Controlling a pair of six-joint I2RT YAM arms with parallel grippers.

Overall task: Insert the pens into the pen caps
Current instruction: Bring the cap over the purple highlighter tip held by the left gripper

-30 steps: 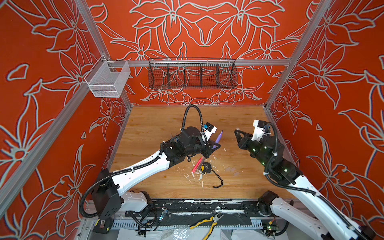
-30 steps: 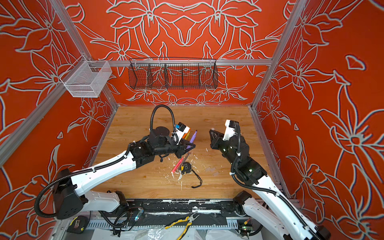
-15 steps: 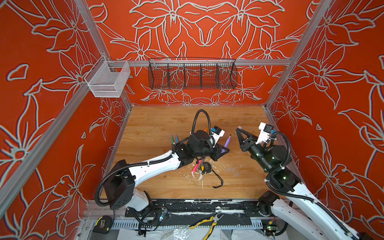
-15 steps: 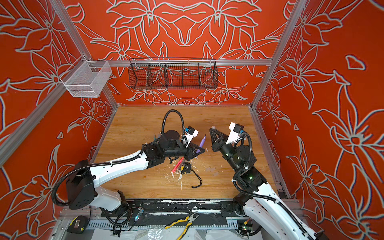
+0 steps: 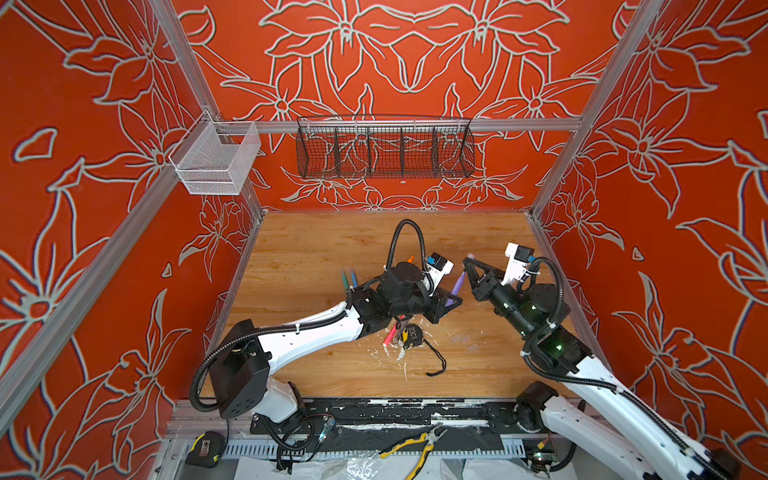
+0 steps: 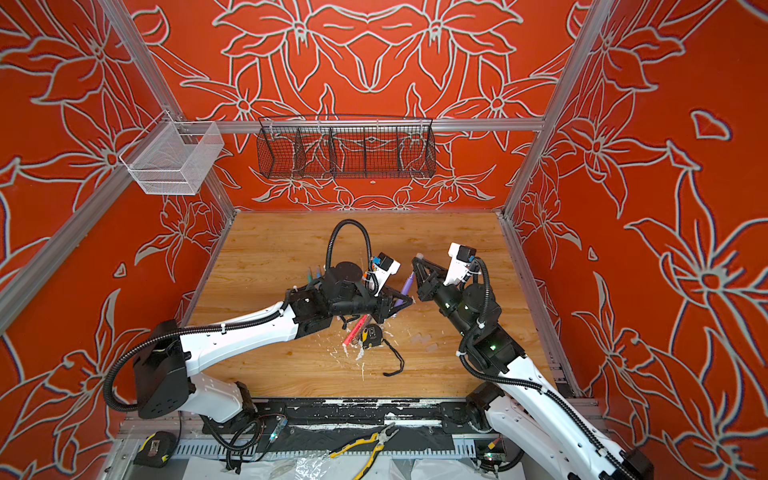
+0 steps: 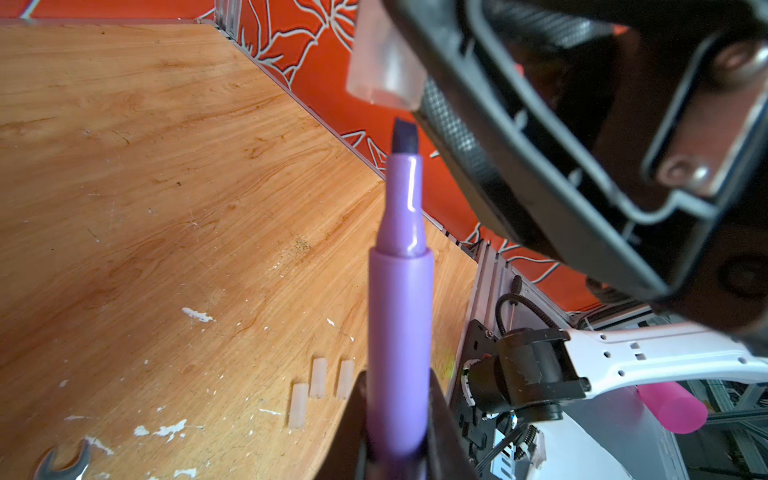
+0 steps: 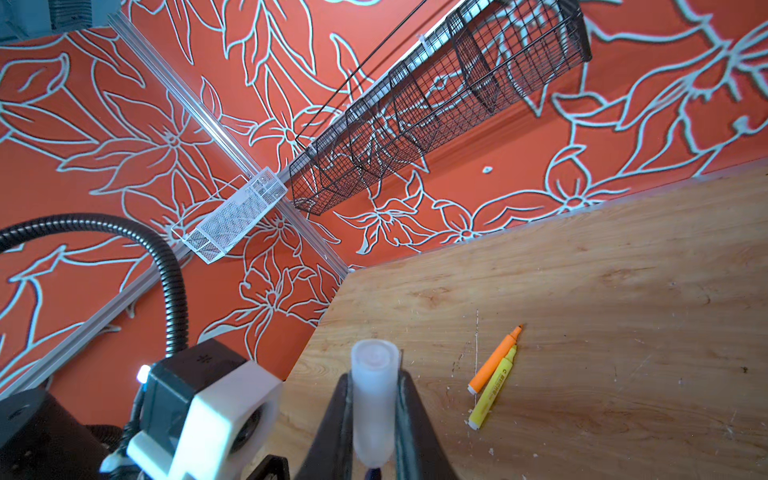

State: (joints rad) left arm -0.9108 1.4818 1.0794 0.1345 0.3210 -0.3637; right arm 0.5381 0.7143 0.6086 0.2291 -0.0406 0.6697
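While our left jaws clamp the purple pen (image 7: 400, 316) and our right jaws pinch a clear cap (image 7: 384, 58), right of centre over the worktop (image 5: 316, 257), we're mating them: tip just short of the mouth, so next, align and push.

The left arm (image 5: 307, 336) reaches from the near left out to the middle, low and almost flat. Its end, the left gripper (image 5: 451, 300), is squeezed tight on a purple pen (image 5: 457, 286). The right arm (image 5: 598, 380) comes up from the near right and bends in toward the middle. The right gripper (image 5: 468, 261) points far and left, pinched on a clear pen cap (image 8: 374, 386). The two grippers are very near each other.
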